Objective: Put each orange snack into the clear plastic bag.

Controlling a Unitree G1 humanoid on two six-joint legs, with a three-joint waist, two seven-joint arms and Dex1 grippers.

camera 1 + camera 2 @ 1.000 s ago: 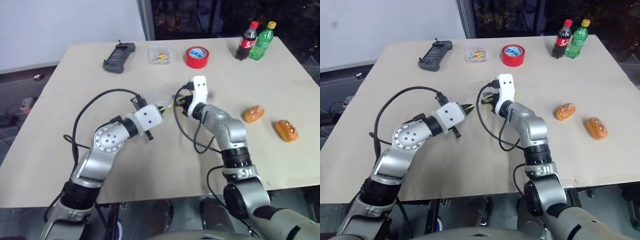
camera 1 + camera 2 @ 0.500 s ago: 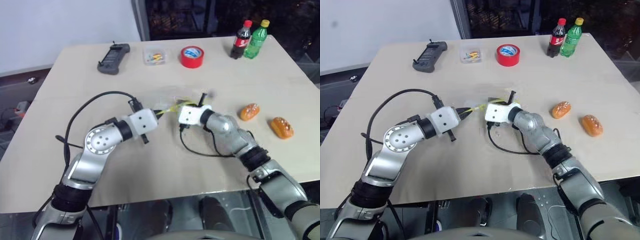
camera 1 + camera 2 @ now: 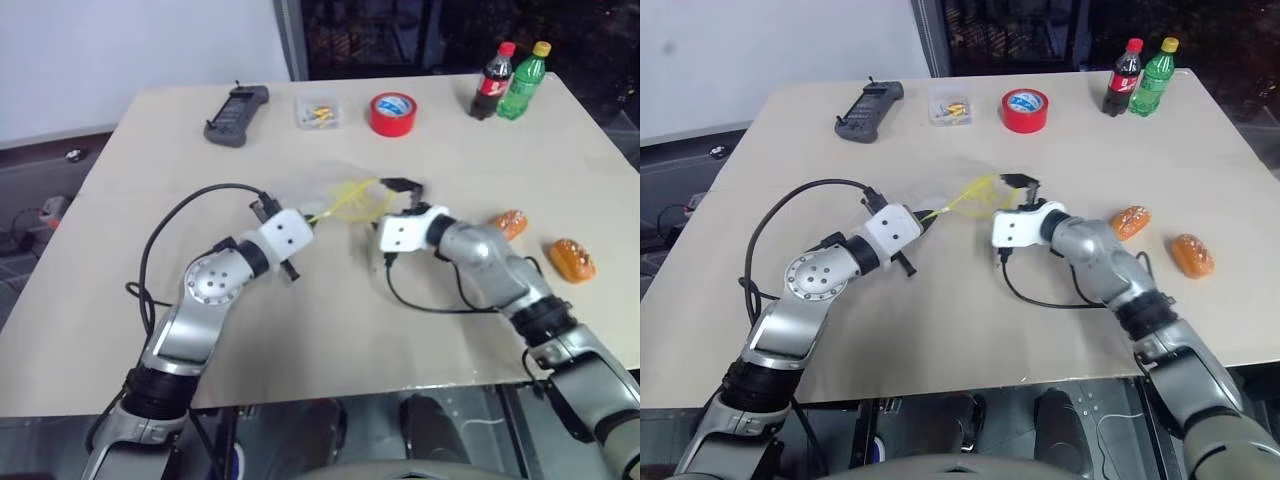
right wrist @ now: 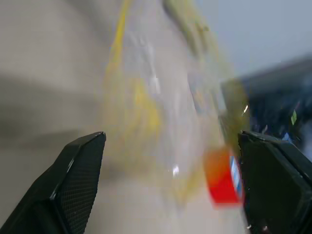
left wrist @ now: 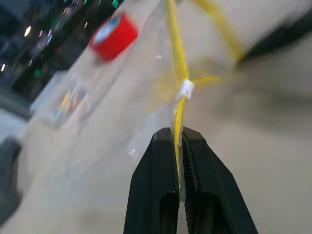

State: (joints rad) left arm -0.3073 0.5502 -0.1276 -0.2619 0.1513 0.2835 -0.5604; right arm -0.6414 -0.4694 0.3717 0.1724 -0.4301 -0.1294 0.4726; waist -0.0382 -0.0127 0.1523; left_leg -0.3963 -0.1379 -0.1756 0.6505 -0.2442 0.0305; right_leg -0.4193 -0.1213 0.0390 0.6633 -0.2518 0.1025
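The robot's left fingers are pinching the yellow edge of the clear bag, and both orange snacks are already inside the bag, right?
Not quite. The left fingers do pinch the clear plastic bag by its yellow edge, but both orange snacks lie on the table, outside the bag. The left eye view shows them beside the right arm.

The clear plastic bag [image 3: 345, 200] is seen as thin, glossy, crinkled film with a yellow plastic seal strip. The table [image 3: 300, 320] looks matt and smooth — a pale beige board. The 2 orange snacks [image 3: 572, 259] appear matt, with rough speckled tops. The red tape roll [image 3: 393, 113] is glossy. Matt black fingers [image 5: 161, 195] are shown — finely ribbed on their inner faces.
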